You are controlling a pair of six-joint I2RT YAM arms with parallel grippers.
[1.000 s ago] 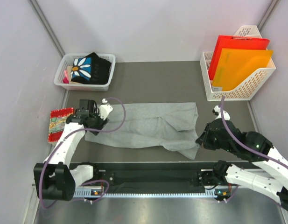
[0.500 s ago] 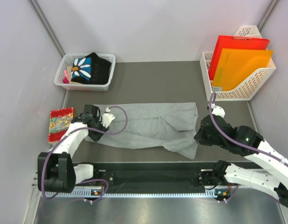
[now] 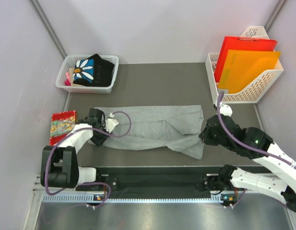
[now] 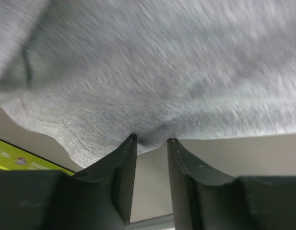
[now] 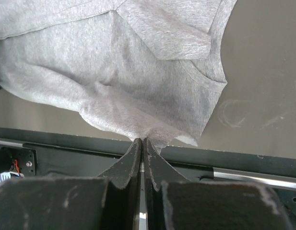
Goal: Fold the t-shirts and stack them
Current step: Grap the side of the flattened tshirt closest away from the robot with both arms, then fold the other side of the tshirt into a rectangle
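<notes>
From above, the grey t-shirt (image 3: 152,125) lies rumpled on the table (image 3: 162,81), its near right part lifted, between the two grippers. The left gripper (image 3: 99,135) is at the shirt's left end, and the red patterned packet (image 3: 61,125) lies flat just outside it, on the side away from the shirt. Far beyond this gripper stands a white basket (image 3: 66,62). It holds the black t-shirt (image 3: 95,69) with the daisy print, bunched up, with something pink at the end beside it. The right gripper (image 3: 204,137) is at the near right corner of the grey shirt. Beyond it stands a white file holder (image 3: 263,84), and in it a red folder (image 3: 246,45) and an orange folder (image 3: 248,67) lean upright, the orange one in front.

In the left wrist view, the left gripper (image 4: 151,140) has its fingers a narrow gap apart. The hem of the grey t-shirt (image 4: 152,72) puckers right at the tips. Whether the fingers squeeze it, I cannot tell.

In the right wrist view, the fingers of the right gripper (image 5: 142,140) are pressed together on the near edge of the grey t-shirt (image 5: 119,72). The cloth is drawn to a small peak at the tips, and the rest spreads away from the gripper over the table.
</notes>
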